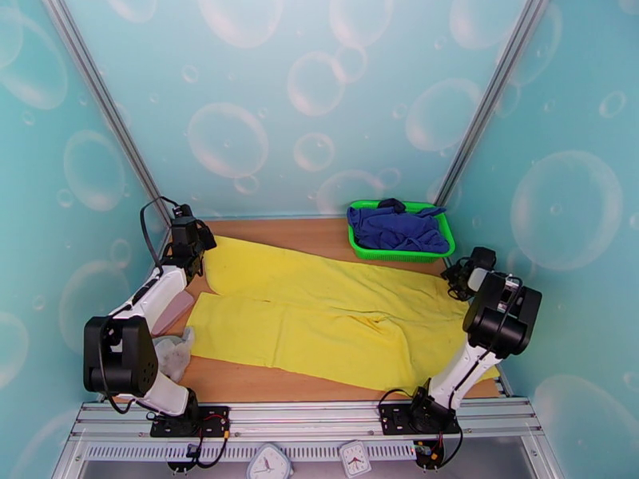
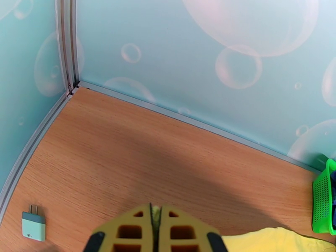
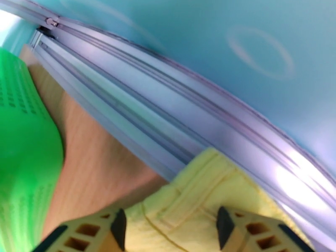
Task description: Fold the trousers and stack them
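Holding the Yellow Trousers: Items on My Table

Item 1, the trousers (image 1: 319, 313). Bright yellow, plain, thin fabric. They lie spread flat across the wooden table (image 1: 279, 385), with the waist at the right and the two legs running out to the left. One leg lies farther back and the other nearer. The upper right edge lies just beside the near side of the basket.

Item 2, my left gripper (image 1: 198, 265). It sits at the far left end of the farther leg. In my left wrist view the gripper (image 2: 155, 206) has its two fingers pressed together with a thin sliver of yellow cloth pinched between them. More of the trousers (image 2: 273, 240) lies to the right.

Item 3, my right gripper (image 1: 457, 281). It sits at the waist end, near the right wall. In my right wrist view the gripper (image 3: 171, 223) has its fingers set apart, one on either side of the stitched waistband (image 3: 197, 190). I cannot tell whether they touch the cloth.

Item 4, the basket (image 1: 399, 255). Green plastic mesh, at the far right of the table, holding a dark blue garment (image 1: 395, 227).

Item 5, a grey-white cloth (image 1: 172, 353). Small and crumpled, at the near left beside my left arm.

Item 6, a plug adaptor (image 2: 33, 225). Pale green, on bare wood at the left.
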Controlling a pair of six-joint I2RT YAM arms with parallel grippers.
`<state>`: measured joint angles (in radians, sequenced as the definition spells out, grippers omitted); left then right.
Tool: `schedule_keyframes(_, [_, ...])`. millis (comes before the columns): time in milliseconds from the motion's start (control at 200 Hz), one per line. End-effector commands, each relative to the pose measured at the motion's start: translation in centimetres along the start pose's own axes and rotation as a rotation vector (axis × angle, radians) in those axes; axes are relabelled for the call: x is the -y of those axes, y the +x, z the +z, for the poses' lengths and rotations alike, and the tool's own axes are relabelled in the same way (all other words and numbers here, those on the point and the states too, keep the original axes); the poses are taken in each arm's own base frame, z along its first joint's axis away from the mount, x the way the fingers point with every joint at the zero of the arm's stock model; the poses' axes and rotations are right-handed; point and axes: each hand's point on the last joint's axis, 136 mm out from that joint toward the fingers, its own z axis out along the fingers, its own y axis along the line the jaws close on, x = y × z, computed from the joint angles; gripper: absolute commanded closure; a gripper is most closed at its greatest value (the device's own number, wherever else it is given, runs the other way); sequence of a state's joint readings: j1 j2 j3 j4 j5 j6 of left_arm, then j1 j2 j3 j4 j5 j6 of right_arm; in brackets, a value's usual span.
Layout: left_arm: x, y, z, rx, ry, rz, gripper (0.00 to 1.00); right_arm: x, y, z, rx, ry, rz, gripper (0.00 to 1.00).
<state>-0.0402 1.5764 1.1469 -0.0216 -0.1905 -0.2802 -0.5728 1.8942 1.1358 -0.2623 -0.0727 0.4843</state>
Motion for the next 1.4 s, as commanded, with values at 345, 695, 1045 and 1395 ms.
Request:
schedule_keyframes(345, [1.4, -1.1, -0.9, 0.051, 0.073, -0.006, 1.00, 3.4, 8.5, -2.0, -0.214, 0.143, -0.028, 0.37])
schedule_keyframes(695, [0.3, -2.1, -1.2, 0.070, 0.043, -0.015, 1.00, 2.6, 7.7, -2.1, -0.191, 0.110, -0.049, 0.77])
schedule_keyframes(1045, [-4.8, -3.1, -0.7, 0.075, -0.098, -0.080, 1.00, -4.1, 1.7, -9.0, 0.069, -0.153, -0.169, 1.00])
schedule_keyframes(1395, [-9.2, -4.6, -1.2, 0.124, -0.175, -0.177, 1.00, -8.8, -2.2, -16.7, 0.353, -0.454, -0.224, 1.00])
